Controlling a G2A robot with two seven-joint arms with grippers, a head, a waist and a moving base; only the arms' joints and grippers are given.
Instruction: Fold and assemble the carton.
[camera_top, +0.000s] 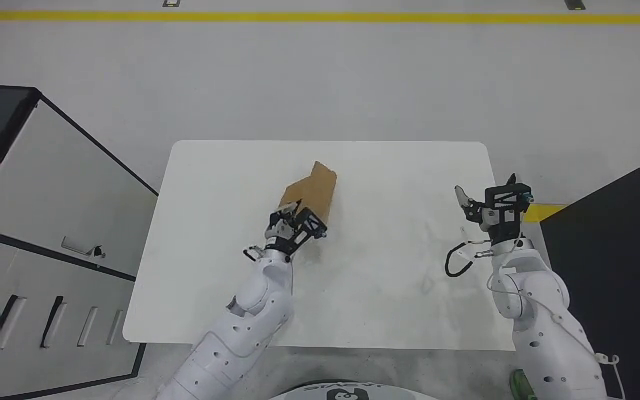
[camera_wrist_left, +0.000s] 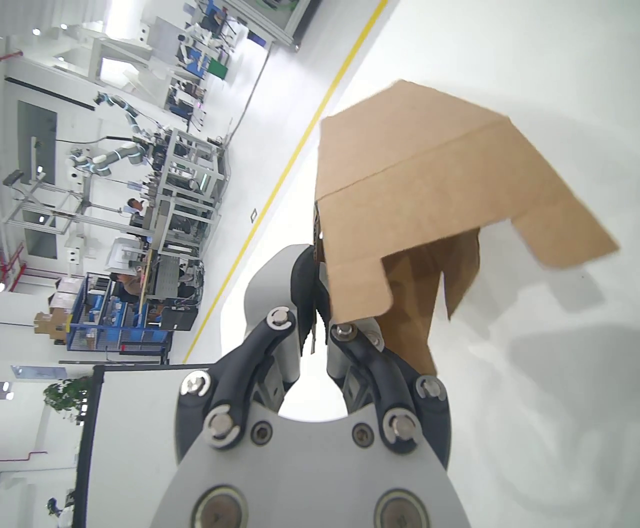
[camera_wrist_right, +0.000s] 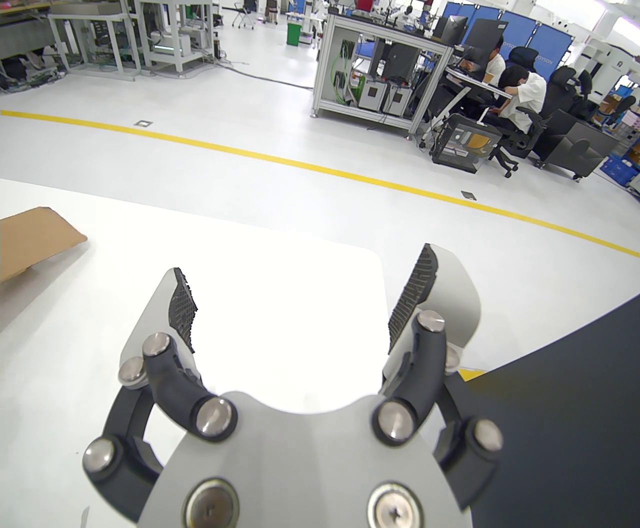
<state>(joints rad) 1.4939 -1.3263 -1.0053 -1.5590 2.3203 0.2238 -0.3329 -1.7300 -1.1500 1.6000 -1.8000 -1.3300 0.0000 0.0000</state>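
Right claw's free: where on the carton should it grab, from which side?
Probably the carton at its free far edge, opposite the left claw pinching its near end. Bring the open right claw in from its own side: the thin panel suits an edge pinch.

White table (camera_top: 400, 300), grey cabinet (camera_top: 60, 200), yellow floor line (camera_top: 320, 16), black panel (camera_top: 600, 230)

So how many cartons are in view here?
1: a cardboard carton, partly folded, over the table's middle, clamped at its near edge by the left gripper. The open right gripper is apart from it, near the table's right edge.
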